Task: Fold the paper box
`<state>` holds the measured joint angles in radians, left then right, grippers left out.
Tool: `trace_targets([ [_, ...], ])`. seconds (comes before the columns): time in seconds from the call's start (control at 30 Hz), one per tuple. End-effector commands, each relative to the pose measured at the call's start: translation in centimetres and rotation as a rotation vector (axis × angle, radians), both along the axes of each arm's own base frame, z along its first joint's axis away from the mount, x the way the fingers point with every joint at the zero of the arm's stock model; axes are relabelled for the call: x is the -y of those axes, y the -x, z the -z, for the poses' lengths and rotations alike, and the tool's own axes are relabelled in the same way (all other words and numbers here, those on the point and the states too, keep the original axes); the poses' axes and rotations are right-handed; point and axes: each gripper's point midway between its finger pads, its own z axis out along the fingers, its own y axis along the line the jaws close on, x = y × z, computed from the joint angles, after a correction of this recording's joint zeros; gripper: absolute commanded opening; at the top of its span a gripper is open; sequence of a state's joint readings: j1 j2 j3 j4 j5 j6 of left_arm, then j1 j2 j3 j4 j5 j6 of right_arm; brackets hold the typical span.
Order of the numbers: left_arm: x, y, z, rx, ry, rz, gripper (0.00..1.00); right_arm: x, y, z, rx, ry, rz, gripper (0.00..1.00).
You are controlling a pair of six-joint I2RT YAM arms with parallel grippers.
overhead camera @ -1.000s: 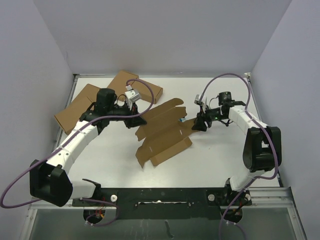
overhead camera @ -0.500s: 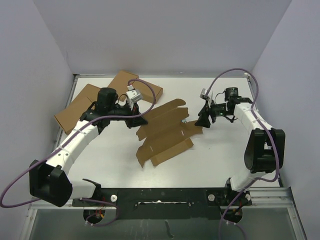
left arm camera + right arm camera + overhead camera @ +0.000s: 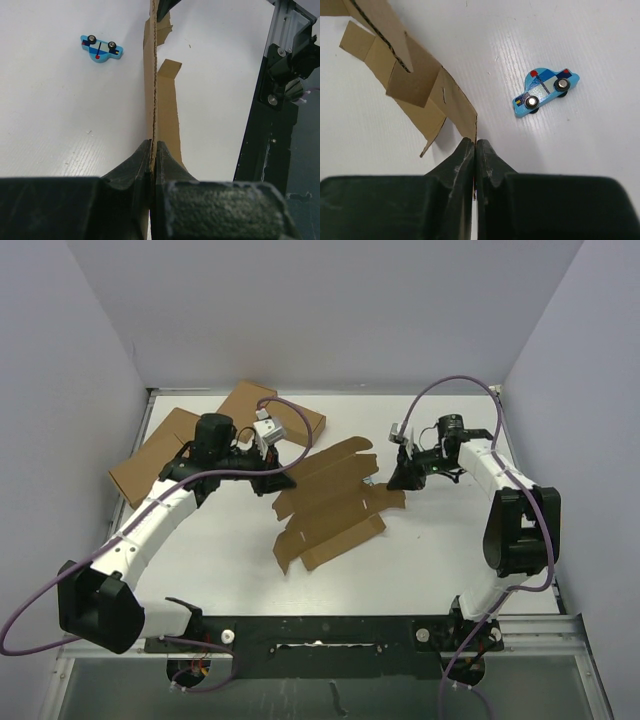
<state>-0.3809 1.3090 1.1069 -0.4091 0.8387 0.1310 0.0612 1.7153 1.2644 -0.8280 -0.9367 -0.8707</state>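
Observation:
The paper box (image 3: 330, 505) is a flat brown die-cut sheet with many flaps, held up over mid-table. My left gripper (image 3: 280, 483) is shut on its left edge. In the left wrist view the sheet (image 3: 167, 110) stands edge-on and runs away from the left gripper (image 3: 153, 145), which pinches it. My right gripper (image 3: 397, 482) is at the sheet's right end. In the right wrist view the right gripper (image 3: 475, 141) is shut on the corner of a flap (image 3: 420, 85), with the cardboard edge showing between the jaws.
A small blue toy car (image 3: 546, 91) lies on the white table just behind the sheet's right end; the same toy car (image 3: 101, 47) shows in the left wrist view. Brown cartons (image 3: 160, 455) sit grouped at the back left. A black rail (image 3: 280, 100) lines the near edge.
My right gripper stood open beside the sheet's right flap, drew back a little, then came in and shut on the flap's edge. The left arm has kept its grip and place.

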Motion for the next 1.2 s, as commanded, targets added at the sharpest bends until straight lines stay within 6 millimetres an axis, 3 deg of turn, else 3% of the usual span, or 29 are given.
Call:
trace_targets([
  [0.0, 0.2, -0.3, -4.4, 0.135, 0.042, 0.009, 0.00, -0.5, -0.3, -2.4, 0.058, -0.037, -0.028, 0.00],
  [0.27, 0.5, 0.2, -6.2, 0.092, 0.098, -0.013, 0.00, -0.6, -1.5, -6.0, 0.301, -0.091, 0.127, 0.00],
  [0.43, 0.8, 0.6, -5.6, 0.042, 0.111, -0.019, 0.00, -1.4, -2.3, -6.6, 0.494, -0.127, 0.212, 0.00],
  [0.73, 0.5, 0.2, -0.5, -0.126, 0.032, -0.061, 0.00, -2.6, -2.0, -2.9, 0.483, -0.135, 0.234, 0.00],
  [1.17, -0.5, 0.6, 3.0, -0.240, -0.062, -0.100, 0.00, -4.2, 0.3, -1.3, 0.374, -0.213, 0.158, 0.00],
])
